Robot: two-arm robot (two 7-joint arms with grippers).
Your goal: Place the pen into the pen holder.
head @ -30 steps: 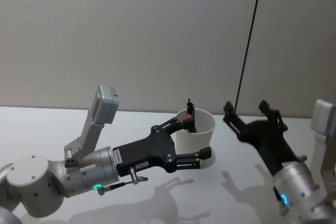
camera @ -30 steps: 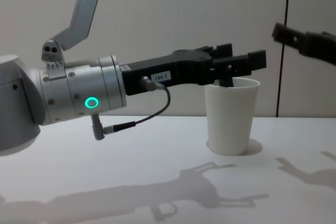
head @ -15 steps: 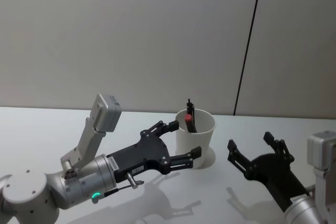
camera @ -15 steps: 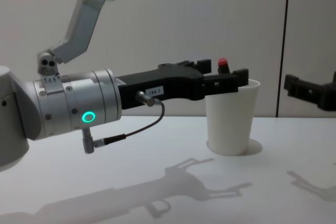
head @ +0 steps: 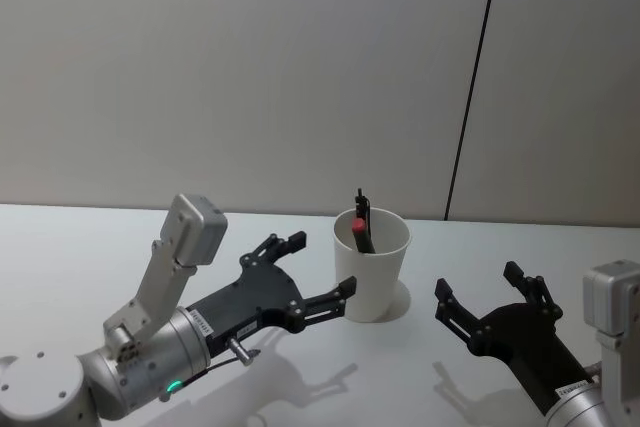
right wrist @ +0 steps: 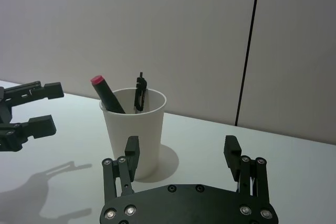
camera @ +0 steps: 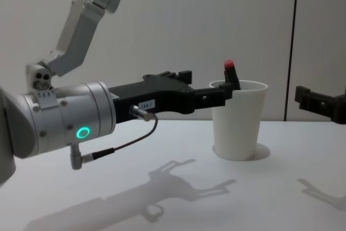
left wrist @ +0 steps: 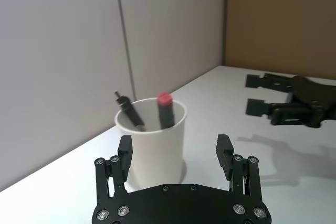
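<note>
left arm [camera: 59, 128]: silver-grey cylindrical wrist housing with a glowing green ring light, thin dark cable looped beneath it, small white label on the flat black gripper body. left gripper [head: 312, 273] black, silver screw heads along its base. right gripper [head: 492, 299] black, same build.

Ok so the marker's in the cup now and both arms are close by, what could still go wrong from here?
The left gripper sits open right beside the paper cup, one finger near its wall; a sideways move could nudge or tip the light cup.

The red-ended marker and a second black pen lean above the rim, so a tipped cup would likely spill both.

The right gripper, also open, is low on the cup's other side.
</note>
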